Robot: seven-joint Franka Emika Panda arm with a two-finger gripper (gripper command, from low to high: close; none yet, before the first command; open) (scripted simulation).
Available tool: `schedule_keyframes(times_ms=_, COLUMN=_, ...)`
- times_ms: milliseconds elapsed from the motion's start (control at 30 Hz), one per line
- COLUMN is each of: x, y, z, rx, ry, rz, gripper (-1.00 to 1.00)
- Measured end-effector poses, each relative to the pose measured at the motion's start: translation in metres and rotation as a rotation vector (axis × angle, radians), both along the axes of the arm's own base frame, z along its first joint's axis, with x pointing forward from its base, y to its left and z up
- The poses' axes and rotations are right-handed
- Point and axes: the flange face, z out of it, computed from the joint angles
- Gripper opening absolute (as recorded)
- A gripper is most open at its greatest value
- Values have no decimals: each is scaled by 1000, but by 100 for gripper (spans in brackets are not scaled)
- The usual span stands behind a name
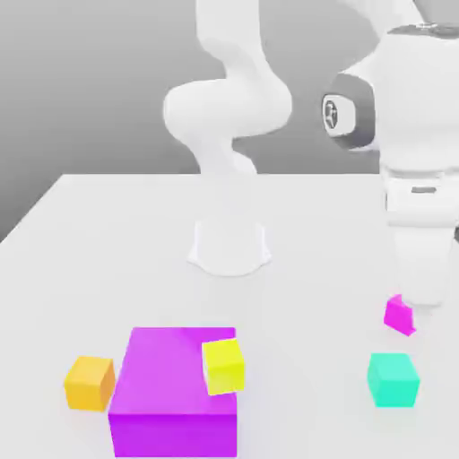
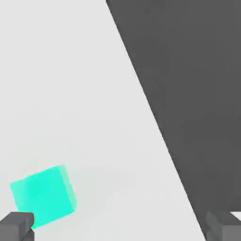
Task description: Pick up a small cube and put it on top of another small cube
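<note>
Magenta cube (image 1: 399, 315) sits on the surface (image 1: 108, 233) at the exterior view's right, just beyond the teal cube (image 1: 393, 379). With the claw (image 2: 120, 226) spread wide and empty, centre both fingers around the teal cube before closing.

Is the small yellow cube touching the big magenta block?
Touching: the exterior view shows the small yellow cube resting tilted on the big magenta block, no gap between them.
</note>
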Motion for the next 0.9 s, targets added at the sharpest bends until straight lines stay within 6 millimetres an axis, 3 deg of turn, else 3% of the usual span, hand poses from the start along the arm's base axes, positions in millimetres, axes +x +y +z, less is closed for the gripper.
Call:
schedule_keyframes(times_ms=100, x=-22, y=7, z=-53, rx=-65, ry=52, rz=145, gripper=0)
schedule_keyframes(times_ms=267, x=-28, y=9, z=-117, rx=-81, ry=66, rz=187, gripper=0)
schedule_keyframes(times_ms=300, x=-28, y=9, z=-126, rx=-81, ry=67, rz=187, gripper=-100)
schedule_keyframes(times_ms=500, x=-29, y=9, z=-130, rx=-82, ry=69, rz=188, gripper=-100)
schedule_keyframes(times_ms=567, x=-28, y=9, z=-118, rx=-83, ry=68, rz=189, gripper=-100)
schedule_keyframes(times_ms=700, x=-28, y=9, z=-74, rx=-83, ry=69, rz=188, gripper=-100)
schedule_keyframes(times_ms=733, x=-22, y=0, z=-62, rx=-83, ry=67, rz=174, gripper=-100)
schedule_keyframes(times_ms=800, x=-2, y=-36, z=-35, rx=-86, ry=63, rz=124, gripper=-100)
schedule_keyframes(times_ms=900, x=25, y=-115, z=3, rx=-85, ry=64, rz=2, gripper=-100)
